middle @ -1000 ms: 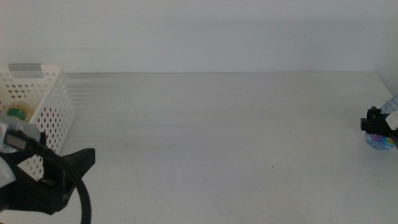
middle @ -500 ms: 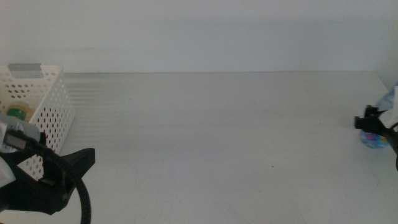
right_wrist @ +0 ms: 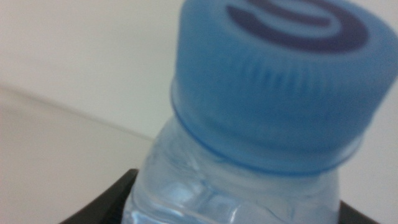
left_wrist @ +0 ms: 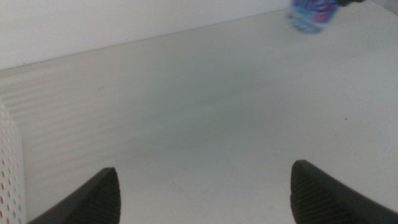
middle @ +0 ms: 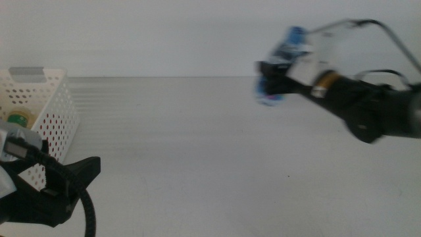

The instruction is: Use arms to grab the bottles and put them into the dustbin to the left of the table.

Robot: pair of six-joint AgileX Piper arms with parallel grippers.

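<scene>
Right gripper (middle: 273,79) clamped on the water bottle (middle: 281,63), held tilted in the air above the far centre-right of the table (middle: 217,151), blue cap (right_wrist: 283,74) uppermost. Left gripper (left_wrist: 205,193) parked high at the near left, just beside the dustbin (middle: 41,108), jaws spread apart and holding nothing. Green-labelled item (middle: 18,120) visible inside the dustbin.

No readable text anywhere. The blue cap (right_wrist: 280,81) of the water bottle (right_wrist: 236,193) between my right jaws has a dark curved mark on top, no letters I can make out. Bottle's label (middle: 271,99) is too blurred to read.
</scene>
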